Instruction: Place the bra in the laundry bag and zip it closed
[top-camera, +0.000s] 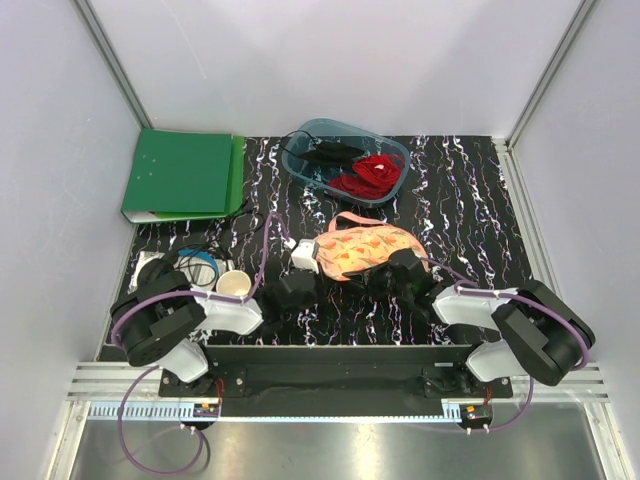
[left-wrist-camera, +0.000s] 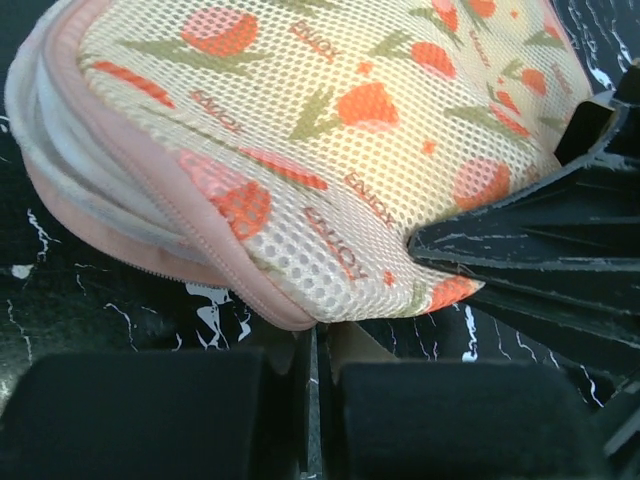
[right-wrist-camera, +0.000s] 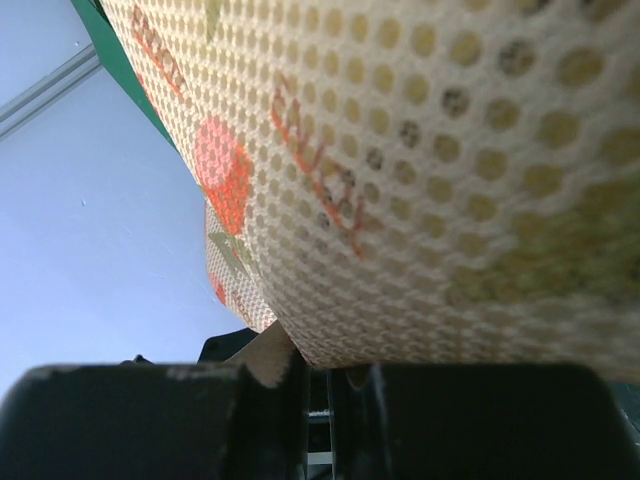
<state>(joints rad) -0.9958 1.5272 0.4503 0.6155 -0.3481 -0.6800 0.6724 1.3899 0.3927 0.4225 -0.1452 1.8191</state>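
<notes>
Your laundry bag lies folded over on the surface with its long axis running left to right across the arms, and a yellow glow through the mesh says the bra is most likely already inside. Everything now hangs on the rim.

Your left gripper sits at the bag's near-left corner, touching the pink trim. Its fingers are pressed together with only a slit between them. Whether they have the zip pull you cannot tell from here.

Your right gripper is at the bag's near edge, just right of the left gripper, fingers drawn in tight on the mesh, pinning that side.

From the left wrist view, the zip curves away from the left gripper around the bag's left end. Pale lining shows between the two halves there, so judge that stretch as not yet closed.

The left arm is the nearer one to that gap. Any pull should follow the curve of the rim away from the corner, while the right side holds the bag against the drag. If the right lets slip, expect the whole bag to slide rather than the zip to run.
</notes>
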